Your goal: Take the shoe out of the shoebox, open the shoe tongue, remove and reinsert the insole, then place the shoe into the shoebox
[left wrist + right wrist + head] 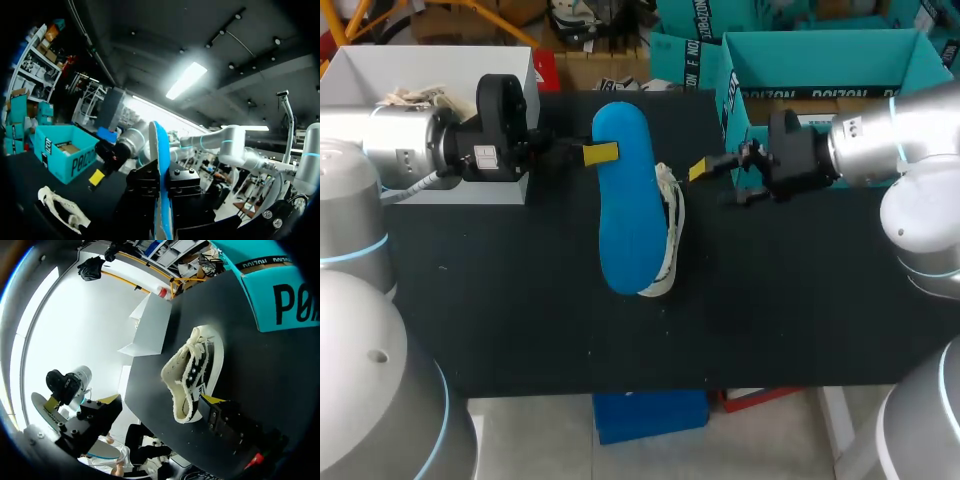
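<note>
Blue insole [625, 200]: raised over table [520, 300] middle, clamped edgewise by left gripper [605, 153] fingers | Shoe [670, 215]: on table, just right of insole, partly beneath it | Right gripper [705, 168]: fingers spread apart, right of shoe | Shoebox [820, 40]: far right.

The head camera is looking down on the table [520, 320]; wrist cameras at nine and three o'clock are facing each other closely, both catching the shoe [670, 222].
</note>
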`<move>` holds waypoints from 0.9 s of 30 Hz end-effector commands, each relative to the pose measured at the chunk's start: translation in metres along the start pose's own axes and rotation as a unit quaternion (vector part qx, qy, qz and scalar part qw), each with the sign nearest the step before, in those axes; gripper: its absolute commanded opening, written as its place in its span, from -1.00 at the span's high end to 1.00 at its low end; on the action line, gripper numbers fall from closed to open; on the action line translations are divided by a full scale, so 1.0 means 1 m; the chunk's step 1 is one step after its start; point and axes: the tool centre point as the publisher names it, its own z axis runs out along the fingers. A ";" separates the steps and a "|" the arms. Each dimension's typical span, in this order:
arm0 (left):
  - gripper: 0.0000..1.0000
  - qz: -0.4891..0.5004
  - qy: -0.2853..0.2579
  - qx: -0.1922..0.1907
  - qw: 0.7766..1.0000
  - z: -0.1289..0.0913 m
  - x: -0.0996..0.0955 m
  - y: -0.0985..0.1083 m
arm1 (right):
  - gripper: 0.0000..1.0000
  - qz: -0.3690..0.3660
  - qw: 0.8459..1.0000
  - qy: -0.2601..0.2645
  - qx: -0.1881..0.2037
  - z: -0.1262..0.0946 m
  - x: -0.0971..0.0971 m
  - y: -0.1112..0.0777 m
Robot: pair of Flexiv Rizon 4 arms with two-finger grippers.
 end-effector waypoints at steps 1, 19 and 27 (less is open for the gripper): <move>1.00 0.001 -0.003 0.001 1.000 0.002 0.000 0.001 | -1.00 0.000 0.994 0.106 -0.011 -0.005 -0.009 -0.006; 1.00 0.001 -0.003 0.001 1.000 0.002 0.000 0.001 | -1.00 -0.002 0.984 0.176 -0.004 0.007 0.003 -0.008; 1.00 0.001 -0.003 0.001 1.000 0.002 0.000 0.001 | -1.00 0.016 0.982 0.187 -0.003 0.019 -0.005 -0.019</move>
